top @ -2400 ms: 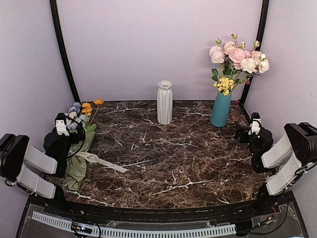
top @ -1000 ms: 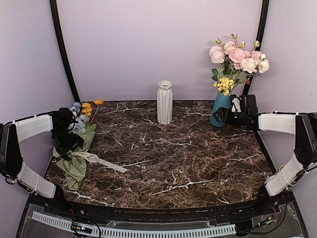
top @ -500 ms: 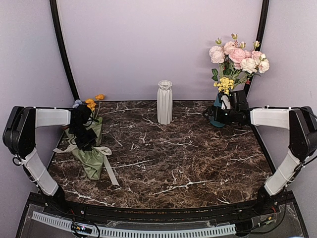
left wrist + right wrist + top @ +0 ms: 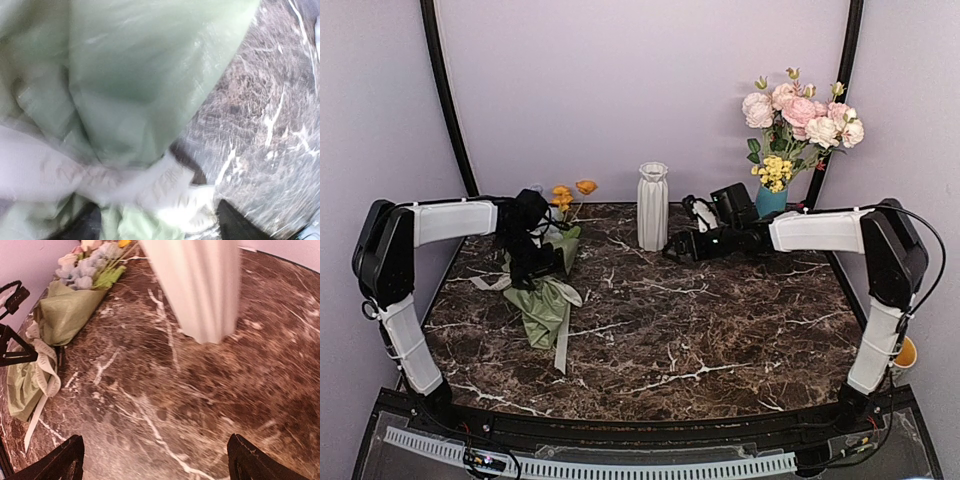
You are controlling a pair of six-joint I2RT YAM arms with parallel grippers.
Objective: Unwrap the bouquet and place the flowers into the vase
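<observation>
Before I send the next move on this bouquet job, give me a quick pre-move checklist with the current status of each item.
1. White ribbed vase upright on the table: ok.
2. Ribbon off the bouquet: not ok, it is tied round the green wrap.
3. Left pincer hold on the bouquet: cannot tell. Its fingers stand wide apart with wrap and ribbon between them.
4. Right pincer free: ok, open and empty, near the foot of the vase without touching it.
5. Teal vase out of the way: ok, it stands behind the right arm.
</observation>
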